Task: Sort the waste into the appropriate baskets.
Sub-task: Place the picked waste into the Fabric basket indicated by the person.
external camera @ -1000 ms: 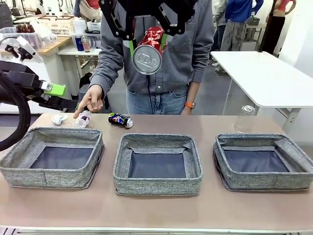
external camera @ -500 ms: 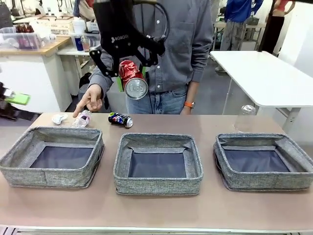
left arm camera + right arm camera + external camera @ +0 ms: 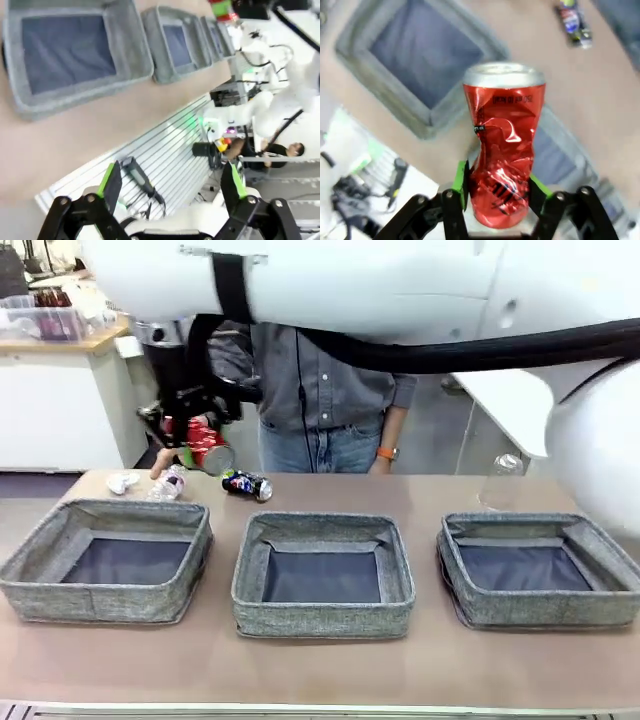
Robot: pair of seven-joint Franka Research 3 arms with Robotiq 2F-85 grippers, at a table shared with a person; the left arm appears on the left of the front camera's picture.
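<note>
Jaws on my right arm gripped the dented red can (image 3: 505, 145) by its lower half and held it in the air above the gap between the left and middle baskets, well short of the dark can (image 3: 246, 484) lying on the table (image 3: 320, 670). Jaws on my left arm stood wide, with nothing between them, near the table's front edge.

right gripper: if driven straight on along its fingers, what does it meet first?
The right gripper is shut on the red can, so the can leads. Past it, probably bare table in the gap between two baskets, close to a basket wall; depth is unclear.
</note>
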